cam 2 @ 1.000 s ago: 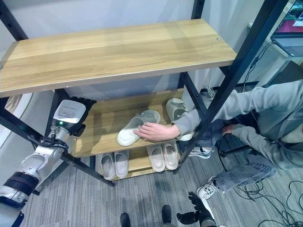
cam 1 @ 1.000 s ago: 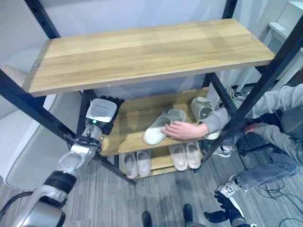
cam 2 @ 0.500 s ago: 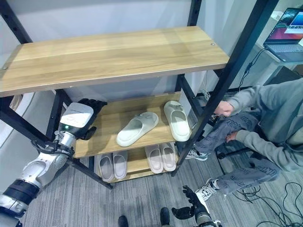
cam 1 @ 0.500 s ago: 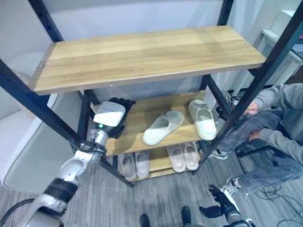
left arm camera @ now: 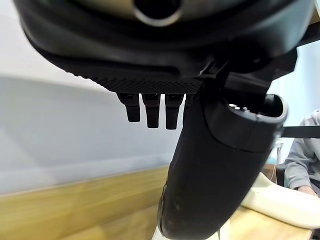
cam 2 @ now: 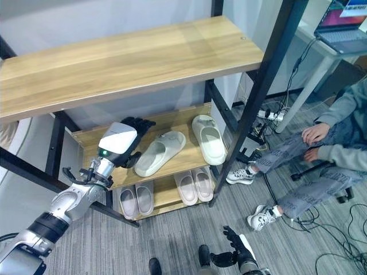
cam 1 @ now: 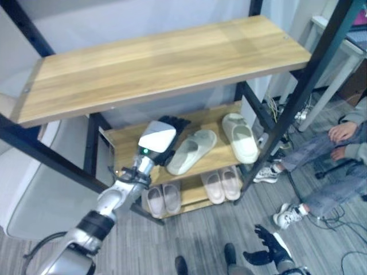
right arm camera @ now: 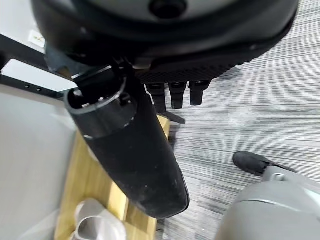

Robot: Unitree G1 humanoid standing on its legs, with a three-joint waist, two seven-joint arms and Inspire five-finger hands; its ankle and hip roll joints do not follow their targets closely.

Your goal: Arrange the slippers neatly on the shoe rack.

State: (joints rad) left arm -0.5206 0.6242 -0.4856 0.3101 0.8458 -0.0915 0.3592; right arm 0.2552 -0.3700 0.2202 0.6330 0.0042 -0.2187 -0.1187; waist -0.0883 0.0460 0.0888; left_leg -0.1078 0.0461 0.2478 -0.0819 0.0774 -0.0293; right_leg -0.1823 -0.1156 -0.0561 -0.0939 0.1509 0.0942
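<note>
My left hand is in over the middle shelf of the shoe rack, fingers out straight, holding nothing. Just beside the thumb lies the tilted slipper; can't really tell if it touches it, since the hand's back covers that spot. Its mate, the upright slipper, sits beyond that. Two more pairs are on the bottom shelf, partly cut off by the board above. My right hand hangs low over the floor, fingers spread loose, empty. A person's hands rest on their knees off to the right.
</note>
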